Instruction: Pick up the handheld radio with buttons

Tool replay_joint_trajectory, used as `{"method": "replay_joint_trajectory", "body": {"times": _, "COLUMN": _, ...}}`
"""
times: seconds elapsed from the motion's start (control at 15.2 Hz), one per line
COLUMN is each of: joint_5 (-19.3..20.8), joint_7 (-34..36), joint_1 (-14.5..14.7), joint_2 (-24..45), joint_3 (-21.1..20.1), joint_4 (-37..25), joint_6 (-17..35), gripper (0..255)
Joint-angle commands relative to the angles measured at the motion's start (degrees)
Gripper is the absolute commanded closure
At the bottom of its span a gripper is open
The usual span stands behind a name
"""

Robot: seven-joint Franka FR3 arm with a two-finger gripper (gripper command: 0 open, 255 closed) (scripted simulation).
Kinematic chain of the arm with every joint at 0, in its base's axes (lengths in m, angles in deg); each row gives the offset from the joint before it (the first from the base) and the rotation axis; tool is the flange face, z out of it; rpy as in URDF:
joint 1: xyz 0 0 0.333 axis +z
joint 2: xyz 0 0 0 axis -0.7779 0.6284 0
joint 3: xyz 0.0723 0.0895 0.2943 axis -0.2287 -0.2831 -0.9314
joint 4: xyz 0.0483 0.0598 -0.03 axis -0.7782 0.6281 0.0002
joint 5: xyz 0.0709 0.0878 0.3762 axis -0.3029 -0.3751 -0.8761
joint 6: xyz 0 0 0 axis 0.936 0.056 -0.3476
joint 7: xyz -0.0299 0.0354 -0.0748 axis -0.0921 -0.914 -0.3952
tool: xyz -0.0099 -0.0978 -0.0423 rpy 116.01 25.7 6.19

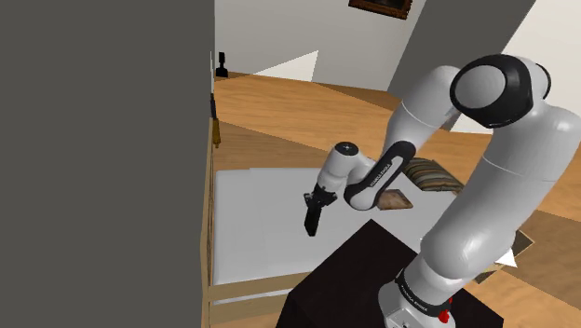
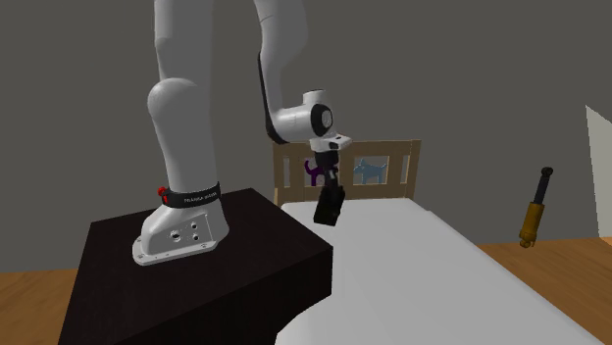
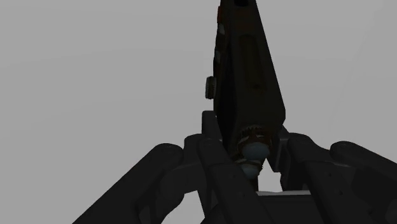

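Wall: a flat dark grey wall (image 1: 102, 140) runs along the shoulder view's left.
Bed: a pale grey-white mattress (image 1: 261, 233) lies in a light wooden frame, beside the wall.
Arm: a white robot arm with dark joints (image 1: 484, 186) reaches from the lower right of the shoulder view out over the mattress.
Stand: the arm is mounted on a black box stand (image 2: 196, 284) set against the bed's side.
Headboard: in the second exterior view, a light wooden slatted headboard (image 2: 392, 147) stands behind the gripper.
Cushion: a striped brown-and-cream cushion (image 1: 433, 175) lies beyond the arm's forearm.
Gripper: the all-black two-finger gripper (image 3: 248, 147) points downward and is clenched on the radio, one finger pressed to each side of it.
Radio: a dark brown-black, long, slim handheld radio (image 3: 245, 83) with small buttons along one edge and a pale rounded knob at the gripped end. It hangs from the fingers over the mattress, near the stand (image 1: 312, 224). Whether its lower end touches the mattress cannot be told.
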Motion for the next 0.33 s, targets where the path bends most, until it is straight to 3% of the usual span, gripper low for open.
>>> {"method": "replay_joint_trajectory", "body": {"times": 0.0, "joint_5": -5.7, "joint_7": -4.8, "joint_1": -2.1, "joint_2": -2.4, "joint_3": -3.0, "joint_4": 1.1, "joint_6": -1.3, "gripper": 255}}
{"method": "replay_joint_trajectory", "body": {"times": 0.13, "joint_5": -11.1, "joint_7": -9.3, "joint_1": -3.3, "joint_2": -4.8, "joint_3": -5.2, "joint_4": 2.0, "joint_6": -2.6, "gripper": 255}}
{"method": "replay_joint_trajectory", "body": {"times": 0.26, "joint_5": -11.6, "joint_7": -9.7, "joint_1": -3.1, "joint_2": -4.9, "joint_3": -5.2, "joint_4": 2.0, "joint_6": -2.7, "gripper": 255}}
